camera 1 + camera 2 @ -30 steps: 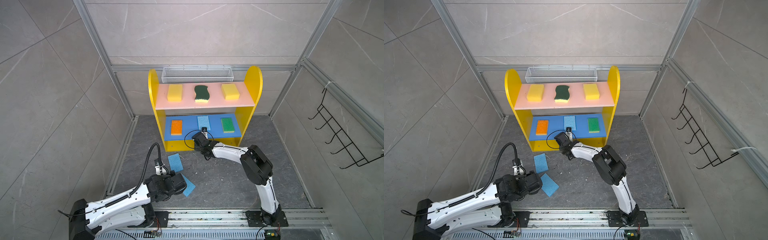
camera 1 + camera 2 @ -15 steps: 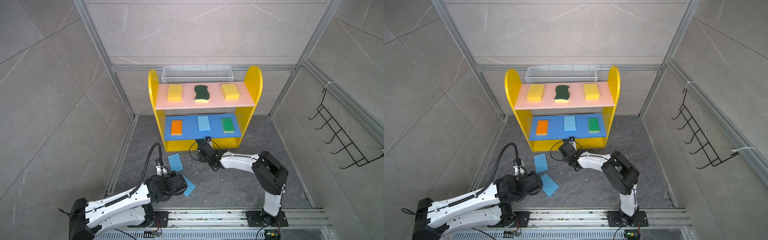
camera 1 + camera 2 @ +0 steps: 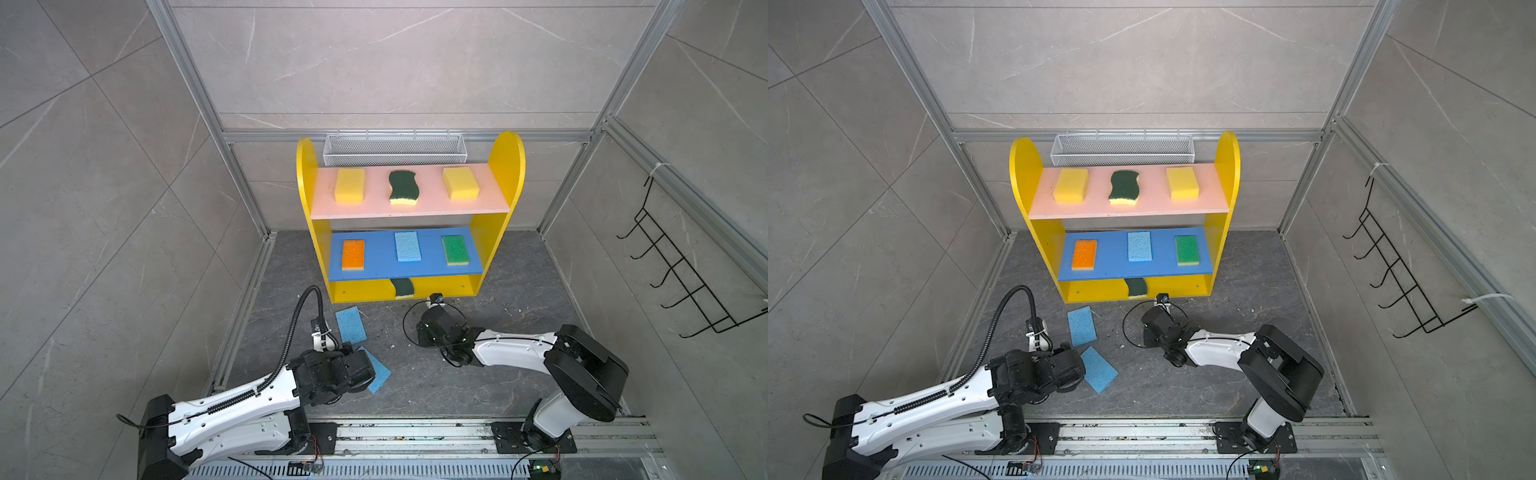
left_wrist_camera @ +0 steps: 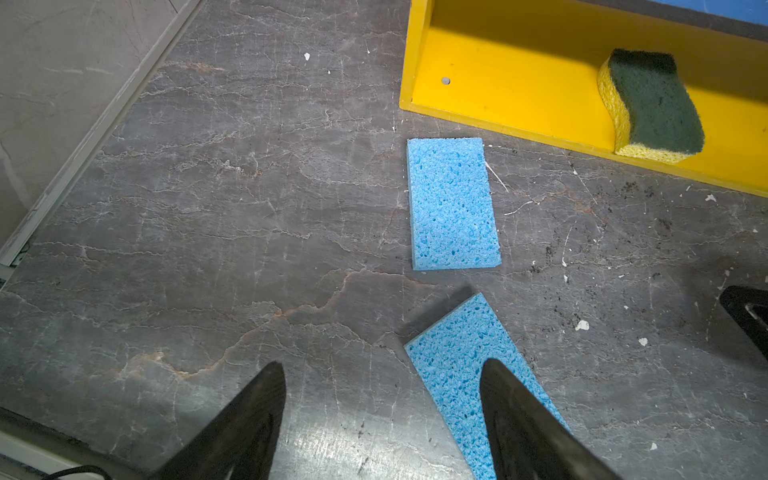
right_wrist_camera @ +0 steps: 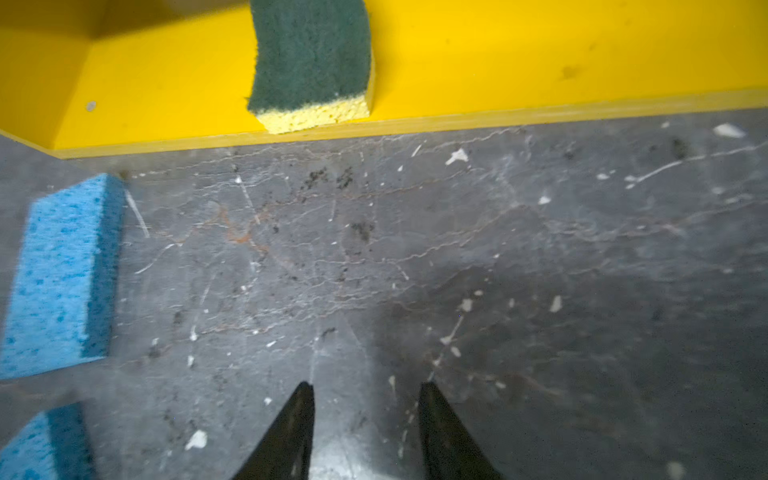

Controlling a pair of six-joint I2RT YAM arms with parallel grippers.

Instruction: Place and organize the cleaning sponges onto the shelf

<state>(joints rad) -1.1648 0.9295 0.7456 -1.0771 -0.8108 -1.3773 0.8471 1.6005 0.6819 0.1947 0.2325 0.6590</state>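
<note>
Shelf: yellow shelf [image 3: 505, 166] stands at the back wall; pink board [image 3: 374, 208] & blue board [image 3: 382, 266] each carry 3 sponges in a spaced row, so the plan reads as 3 per tier.
Base: base scourer [image 3: 403, 287] lies mid-base at the front lip; prob. leaves a slot each side for the blues.
Floor: far blue sponge [image 3: 350, 325] is just in front of shelf; near blue sponge [image 3: 380, 372] is angled, apart from it, partly under L wrist.
L gripper: L gripper [image 4: 382, 363] has jaws spread wide, empty; one finger [image 4: 511, 415] over near blue sponge, other over bare floor. Looks like lining up a pick.
R gripper: R gripper [image 5: 366, 386] sits low over floor facing the base, jaws part-way apart, nothing between.
Top views only: all 3 tiers, both arms.
L wrist only: finger-over-sponge overlap, hidden under the arm from above.
R wrist: scourer's yellow end flush w/ base lip; pic blurry.
</note>
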